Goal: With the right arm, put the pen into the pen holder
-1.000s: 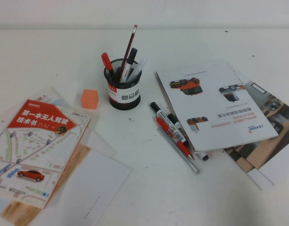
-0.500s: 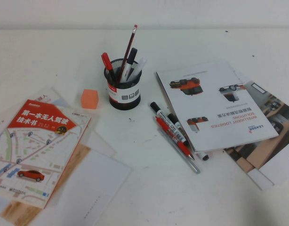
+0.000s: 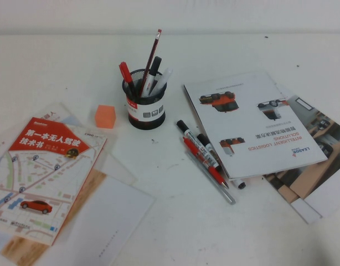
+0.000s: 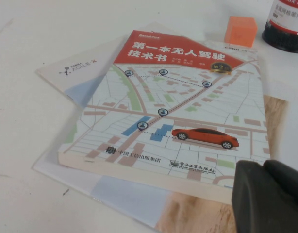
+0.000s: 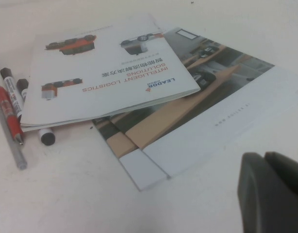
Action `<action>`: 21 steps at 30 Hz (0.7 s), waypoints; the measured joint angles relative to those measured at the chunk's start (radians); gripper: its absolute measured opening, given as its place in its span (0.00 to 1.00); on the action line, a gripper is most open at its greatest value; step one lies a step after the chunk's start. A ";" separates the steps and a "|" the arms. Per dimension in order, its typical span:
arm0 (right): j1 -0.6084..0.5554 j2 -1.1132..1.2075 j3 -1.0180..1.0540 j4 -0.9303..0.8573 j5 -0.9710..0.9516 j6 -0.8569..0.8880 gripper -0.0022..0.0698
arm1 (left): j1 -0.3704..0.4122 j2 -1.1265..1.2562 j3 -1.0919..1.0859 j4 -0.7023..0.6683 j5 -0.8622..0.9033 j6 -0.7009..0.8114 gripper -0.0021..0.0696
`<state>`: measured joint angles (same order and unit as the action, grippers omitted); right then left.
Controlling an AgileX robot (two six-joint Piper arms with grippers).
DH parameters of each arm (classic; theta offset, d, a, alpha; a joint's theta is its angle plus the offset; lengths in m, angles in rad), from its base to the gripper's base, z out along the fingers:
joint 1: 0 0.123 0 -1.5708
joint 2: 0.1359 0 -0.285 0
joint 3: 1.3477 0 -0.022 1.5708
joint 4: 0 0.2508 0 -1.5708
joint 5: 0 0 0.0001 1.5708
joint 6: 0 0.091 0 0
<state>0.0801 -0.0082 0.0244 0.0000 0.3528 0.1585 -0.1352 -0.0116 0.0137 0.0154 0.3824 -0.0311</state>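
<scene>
**Task progress.** I judge the job done, or all but done. The pen (image 3: 154, 51) stands upright in the pen holder (image 3: 144, 108), its red end sticking out above the other pens there. I see no pen with a red cap and dark barrel on the table. The ones lying loose are the all-red pen (image 3: 206, 164), two white markers (image 3: 199, 145) and a grey pen (image 3: 217, 185); these rest beside the logistics brochure (image 5: 115, 68), on its far side from the right gripper. No step looks left beyond keeping the arm clear.

**Right gripper** (image 5: 263, 158). The fingers are pressed together with nothing between them and touch nothing. It hangs low over bare table, near the corner of the fanned leaflets (image 5: 197, 126). The holder is well apart from it, beyond the brochure, and almost outside its wrist view.

**Left gripper** (image 4: 263, 165). It appears closed and empty, hovering just over the road-map book (image 4: 178, 111), with the orange cube (image 4: 240, 30) and the holder beyond the book's far end.

Neither gripper shows in the high view.
</scene>
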 joint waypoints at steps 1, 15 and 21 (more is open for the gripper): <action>0.000 0.000 0.000 0.000 0.000 0.000 0.00 | 0.000 0.000 0.000 0.000 0.000 0.000 0.02; 0.000 0.000 0.000 0.009 0.000 0.000 0.00 | 0.000 0.000 0.000 0.000 0.000 0.000 0.02; 0.000 0.000 0.000 0.009 0.000 0.002 0.00 | 0.000 0.000 0.000 0.000 0.000 0.000 0.02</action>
<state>0.0801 -0.0082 0.0244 0.0090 0.3528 0.1600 -0.1352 -0.0116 0.0137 0.0154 0.3824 -0.0311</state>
